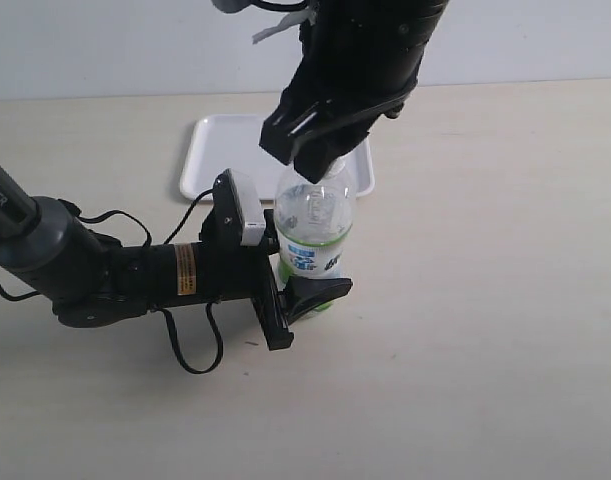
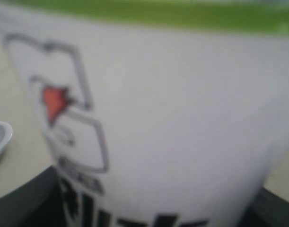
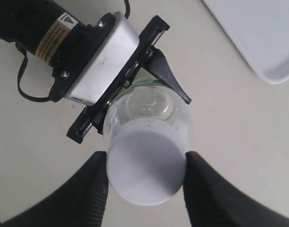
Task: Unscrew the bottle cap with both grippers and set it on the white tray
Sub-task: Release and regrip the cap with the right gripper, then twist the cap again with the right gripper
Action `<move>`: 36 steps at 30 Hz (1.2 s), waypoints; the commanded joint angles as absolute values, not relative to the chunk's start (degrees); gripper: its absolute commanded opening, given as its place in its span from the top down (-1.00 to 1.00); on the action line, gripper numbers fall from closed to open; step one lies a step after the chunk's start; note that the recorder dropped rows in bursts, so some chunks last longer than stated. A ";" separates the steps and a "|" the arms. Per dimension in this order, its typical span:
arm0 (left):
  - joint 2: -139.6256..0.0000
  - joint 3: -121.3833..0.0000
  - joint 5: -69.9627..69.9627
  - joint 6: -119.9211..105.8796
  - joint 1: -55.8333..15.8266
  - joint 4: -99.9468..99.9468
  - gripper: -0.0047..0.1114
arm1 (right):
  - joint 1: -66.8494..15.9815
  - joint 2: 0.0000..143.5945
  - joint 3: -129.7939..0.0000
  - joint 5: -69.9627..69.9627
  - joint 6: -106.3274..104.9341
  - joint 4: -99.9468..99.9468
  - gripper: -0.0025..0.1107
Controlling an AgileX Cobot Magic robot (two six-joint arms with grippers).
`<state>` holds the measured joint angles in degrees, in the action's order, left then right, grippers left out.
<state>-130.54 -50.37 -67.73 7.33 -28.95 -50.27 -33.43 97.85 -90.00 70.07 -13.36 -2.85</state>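
One small clear plastic bottle (image 1: 315, 230) stands upright, gripped in two places, near one flat white rectangular tray (image 1: 210, 160).
The black left gripper (image 1: 310, 295) clamps its labelled lower body; the black right gripper (image 3: 144, 158) pinches the one round white plastic cap (image 3: 145, 172), still on the neck.

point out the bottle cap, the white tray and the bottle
bottle cap (image 3: 145, 168), right wrist view, flat white top
white tray (image 1: 217, 150), exterior view, bare left part
bottle (image 1: 315, 215), exterior view, clear body above label
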 commanded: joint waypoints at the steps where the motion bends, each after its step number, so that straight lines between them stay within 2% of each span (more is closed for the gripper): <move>1: -129.99 -50.65 -68.24 7.14 -29.15 -50.19 0.90 | -33.63 97.97 -90.22 69.96 -27.13 -2.67 0.96; 6: -129.99 -50.65 -68.24 7.14 -29.15 -50.19 0.90 | -33.63 97.97 -90.22 69.96 -43.16 -2.67 0.96; 36: -129.99 -50.65 -68.09 7.90 -29.15 -50.30 0.90 | -33.63 97.97 -90.22 67.10 -100.66 1.02 0.96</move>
